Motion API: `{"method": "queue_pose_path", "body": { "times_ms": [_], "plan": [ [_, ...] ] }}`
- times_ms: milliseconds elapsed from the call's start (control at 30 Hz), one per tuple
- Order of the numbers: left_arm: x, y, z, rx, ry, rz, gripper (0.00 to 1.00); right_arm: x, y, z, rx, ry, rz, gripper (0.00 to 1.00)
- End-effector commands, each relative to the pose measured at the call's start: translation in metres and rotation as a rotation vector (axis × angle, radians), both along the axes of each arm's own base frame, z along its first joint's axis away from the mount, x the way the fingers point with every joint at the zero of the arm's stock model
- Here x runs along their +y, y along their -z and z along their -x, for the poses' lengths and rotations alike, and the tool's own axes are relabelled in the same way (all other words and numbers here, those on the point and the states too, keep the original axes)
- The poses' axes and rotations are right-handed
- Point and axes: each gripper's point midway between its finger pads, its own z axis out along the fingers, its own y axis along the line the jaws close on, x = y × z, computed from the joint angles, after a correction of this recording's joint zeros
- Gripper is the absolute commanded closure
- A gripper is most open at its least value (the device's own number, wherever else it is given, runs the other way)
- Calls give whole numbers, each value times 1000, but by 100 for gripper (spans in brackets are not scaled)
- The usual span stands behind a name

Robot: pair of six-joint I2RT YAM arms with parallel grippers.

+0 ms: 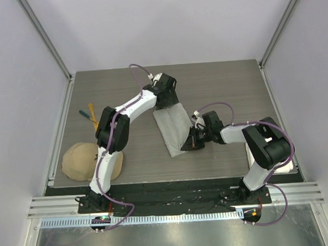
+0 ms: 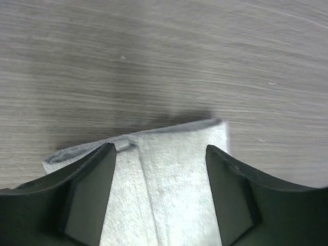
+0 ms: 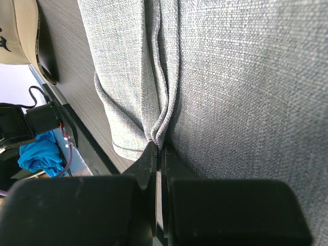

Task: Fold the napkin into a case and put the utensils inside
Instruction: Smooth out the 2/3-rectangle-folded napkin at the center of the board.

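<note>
Right tool [image 3: 158, 151] pinching napkin [image 3: 246, 77] edge, left tool [image 2: 160, 154] spread

The table [image 1: 216, 82] I'm bolted to is dark grey with a wood grain. About mid-table lies the folded napkin [image 1: 174, 127], a long light grey strip running slantwise from near to far. By my left edge lie two utensils [image 1: 89, 114], one yellow-handled, one teal, close together. A tan cap [image 1: 78, 159] sits at my near left corner.
</note>
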Motion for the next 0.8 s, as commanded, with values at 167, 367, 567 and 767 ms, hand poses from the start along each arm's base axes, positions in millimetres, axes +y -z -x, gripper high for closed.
{"method": "queue_pose_path", "body": {
  "times_ms": [167,367,567,767],
  "plan": [
    [-14,-140,38,-168,227,170,39,-11,13,10,40,26,63,99],
    [-25,-77,117,11,319,256,82,-9,8,8,31,25,50,99],
    [-40,-35,161,82,363,226,98,-6,0,6,28,23,31,99],
    [-40,-21,175,109,369,212,100,-6,-4,5,23,28,29,99]
  ]
}}
